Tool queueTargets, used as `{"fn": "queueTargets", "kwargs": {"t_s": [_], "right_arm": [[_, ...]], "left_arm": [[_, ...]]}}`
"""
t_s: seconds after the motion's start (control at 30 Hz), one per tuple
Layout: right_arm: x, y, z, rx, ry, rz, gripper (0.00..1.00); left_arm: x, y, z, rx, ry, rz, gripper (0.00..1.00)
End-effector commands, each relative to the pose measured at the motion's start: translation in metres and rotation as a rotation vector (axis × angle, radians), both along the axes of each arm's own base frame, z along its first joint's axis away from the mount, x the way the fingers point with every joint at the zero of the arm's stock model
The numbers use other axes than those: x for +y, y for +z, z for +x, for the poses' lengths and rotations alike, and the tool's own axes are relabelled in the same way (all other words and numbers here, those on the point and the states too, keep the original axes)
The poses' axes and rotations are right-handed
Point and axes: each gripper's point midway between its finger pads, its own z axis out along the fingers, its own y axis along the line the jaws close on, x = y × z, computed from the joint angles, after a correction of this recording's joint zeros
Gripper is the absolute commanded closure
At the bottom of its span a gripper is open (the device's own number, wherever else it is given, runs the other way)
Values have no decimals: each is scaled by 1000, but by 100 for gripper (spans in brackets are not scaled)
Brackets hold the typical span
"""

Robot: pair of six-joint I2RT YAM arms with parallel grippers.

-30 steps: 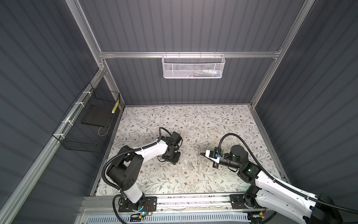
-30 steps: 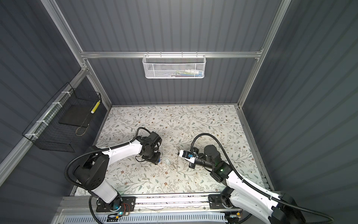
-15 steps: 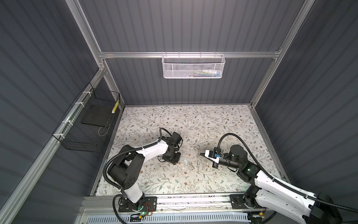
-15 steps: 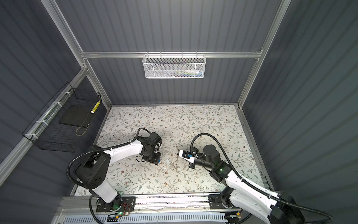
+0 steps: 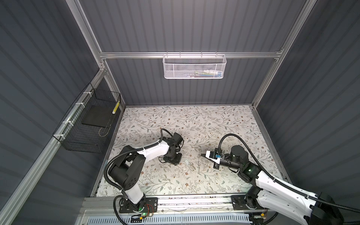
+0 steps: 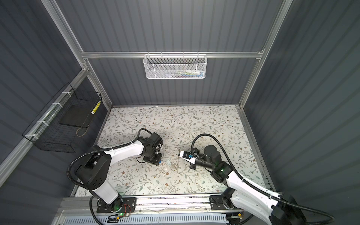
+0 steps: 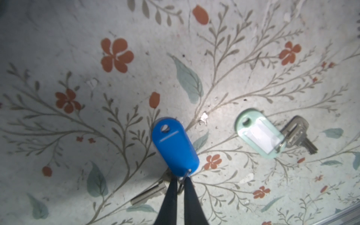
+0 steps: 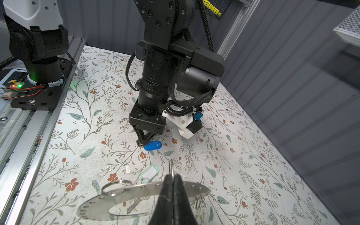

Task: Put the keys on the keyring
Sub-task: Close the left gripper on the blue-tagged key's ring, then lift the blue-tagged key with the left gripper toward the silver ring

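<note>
The blue-headed key [image 7: 174, 145] lies on the floral mat, its silver blade [image 7: 150, 192] pointing away beside my fingers. My left gripper [image 7: 181, 178] points straight down and is closed on the small wire ring at the blue head's end; the right wrist view shows it [image 8: 143, 141] touching the mat beside the blue head [image 8: 153, 145]. The whitish-headed key [image 7: 259, 133] lies free nearby [image 5: 188, 162]. My right gripper [image 8: 173, 177] is shut on the keyring [image 8: 136, 192], held edge-up well above the mat [image 6: 178, 161], with small split rings hanging from its rim.
A white mesh basket [image 5: 194, 67] hangs on the back wall and a black wire basket [image 5: 89, 124] on the left wall. An aluminium rail [image 5: 175, 200] with both arm bases runs along the mat's front edge. Grey walls bound the mat.
My left gripper's jaws have closed in on the blue key's wire ring. Both arms have stayed almost where they were, and the right gripper still holds the keyring.
</note>
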Motion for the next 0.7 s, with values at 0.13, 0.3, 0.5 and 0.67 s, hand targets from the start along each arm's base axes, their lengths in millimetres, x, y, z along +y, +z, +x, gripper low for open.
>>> {"fn": "queueTargets", "kwargs": {"t_s": [0.13,0.3,0.5,0.67], "right_arm": [[5,18,1,-33,16,33,100],[4,20,3,-26,3,39,100],[2,21,10,-2,-40,44,100],[1,18,16,19,-66,31,100]], "left_arm": [[1,-1,-9,30,-26,6,95],[-6,10,-4,3,-38,-31,96],[-22,38,2,-71,-102,-116,98],[-38,66,6,-196,-203,-180,100]]}}
